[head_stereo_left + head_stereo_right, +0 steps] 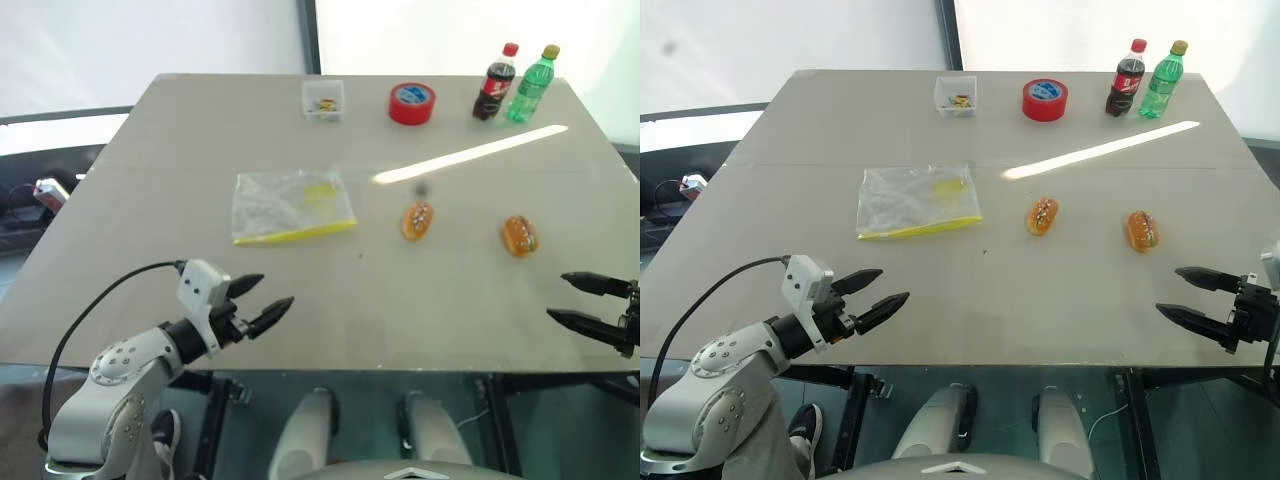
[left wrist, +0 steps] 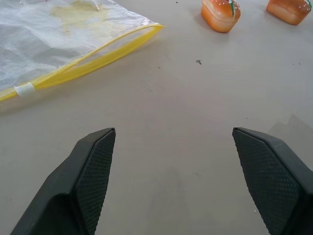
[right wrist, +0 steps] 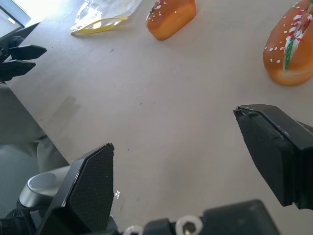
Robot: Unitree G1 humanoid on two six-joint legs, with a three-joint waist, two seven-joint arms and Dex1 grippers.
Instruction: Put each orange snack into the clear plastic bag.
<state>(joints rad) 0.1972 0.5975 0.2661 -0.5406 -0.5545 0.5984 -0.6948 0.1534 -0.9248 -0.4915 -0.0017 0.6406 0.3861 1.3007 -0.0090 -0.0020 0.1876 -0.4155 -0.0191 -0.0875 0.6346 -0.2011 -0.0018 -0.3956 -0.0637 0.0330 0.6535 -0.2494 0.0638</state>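
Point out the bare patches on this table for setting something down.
Free: the wide near strip between left gripper and right gripper, below clear plastic bag and orange snacks.

Crowded: the far edge, with box, tape roll and bottles.

A pale grey-beige table (image 1: 200,130) is seen. The clear plastic bag (image 1: 290,205) is edged with a yellow strip and tinted by a faint yellow smear. The orange snacks (image 1: 418,221) (image 1: 519,236) are marked with white speckles and red and green streaks. A red tape roll (image 1: 411,103) is given a blue centre. A dark cola bottle (image 1: 495,84) is capped in red; a green bottle (image 1: 530,86), in yellow. Black fingers (image 2: 93,171) are textured with fine dots.
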